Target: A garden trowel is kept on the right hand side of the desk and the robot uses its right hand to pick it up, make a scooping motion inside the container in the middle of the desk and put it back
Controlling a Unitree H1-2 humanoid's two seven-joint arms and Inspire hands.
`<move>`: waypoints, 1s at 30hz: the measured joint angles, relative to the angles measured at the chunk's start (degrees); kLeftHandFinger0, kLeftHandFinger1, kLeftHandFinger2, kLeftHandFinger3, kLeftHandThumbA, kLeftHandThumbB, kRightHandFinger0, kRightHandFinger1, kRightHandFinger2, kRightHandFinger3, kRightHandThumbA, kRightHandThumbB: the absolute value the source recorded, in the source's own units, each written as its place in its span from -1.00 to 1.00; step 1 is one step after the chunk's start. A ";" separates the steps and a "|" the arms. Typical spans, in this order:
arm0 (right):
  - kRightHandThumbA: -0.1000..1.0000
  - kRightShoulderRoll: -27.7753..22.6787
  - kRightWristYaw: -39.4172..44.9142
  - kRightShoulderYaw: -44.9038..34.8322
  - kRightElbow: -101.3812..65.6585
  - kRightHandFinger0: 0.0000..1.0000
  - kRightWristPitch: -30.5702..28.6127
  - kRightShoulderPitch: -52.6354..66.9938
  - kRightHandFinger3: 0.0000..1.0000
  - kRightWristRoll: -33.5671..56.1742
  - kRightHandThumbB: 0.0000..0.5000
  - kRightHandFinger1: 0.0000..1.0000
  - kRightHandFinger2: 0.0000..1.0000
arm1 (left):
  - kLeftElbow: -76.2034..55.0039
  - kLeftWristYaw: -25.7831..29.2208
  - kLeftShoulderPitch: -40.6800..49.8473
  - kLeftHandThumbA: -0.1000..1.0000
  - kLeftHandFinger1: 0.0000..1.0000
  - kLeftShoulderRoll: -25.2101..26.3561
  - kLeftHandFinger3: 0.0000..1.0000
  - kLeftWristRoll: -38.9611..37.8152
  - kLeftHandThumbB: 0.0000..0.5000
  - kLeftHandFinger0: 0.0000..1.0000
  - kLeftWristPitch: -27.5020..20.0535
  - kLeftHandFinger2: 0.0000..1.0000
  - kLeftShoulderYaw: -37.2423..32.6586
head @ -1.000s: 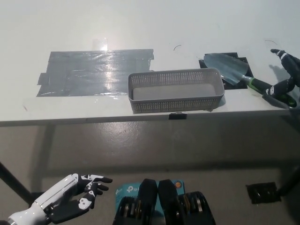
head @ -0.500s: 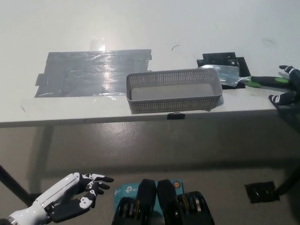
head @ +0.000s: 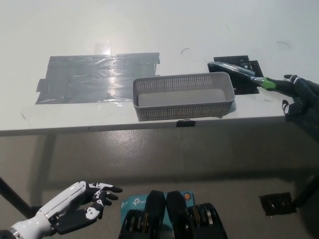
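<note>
The garden trowel (head: 234,69) has a grey metal blade and a green and black handle. It is on the desk at the right, blade turned almost edge-on and pointing left at the far right corner of the grey mesh container (head: 184,110). My black right hand (head: 300,94) is open at the handle's end at the picture's right edge. The container stands empty at the middle of the white desk, near its front edge. Below the desk at the lower left, my white left hand (head: 75,205) rests open.
A black tape patch (head: 245,87) marks the desk under the trowel. A wide grey tape patch (head: 94,77) lies left of the container. The desk's front edge (head: 99,127) runs across the picture. A small black object (head: 276,203) lies on the floor at lower right.
The right hand has come down open at the handle of the trowel on the black patch, swinging its blade from flat to nearly edge-on toward the container. The left hand has stayed put.
</note>
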 measured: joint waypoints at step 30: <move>0.21 1.10 3.27 8.90 6.29 1.00 -4.67 -6.08 1.00 -4.81 0.42 1.00 1.00 | 0.12 -1.05 -2.41 1.00 0.58 0.00 0.52 0.07 0.63 0.55 0.17 0.58 -1.40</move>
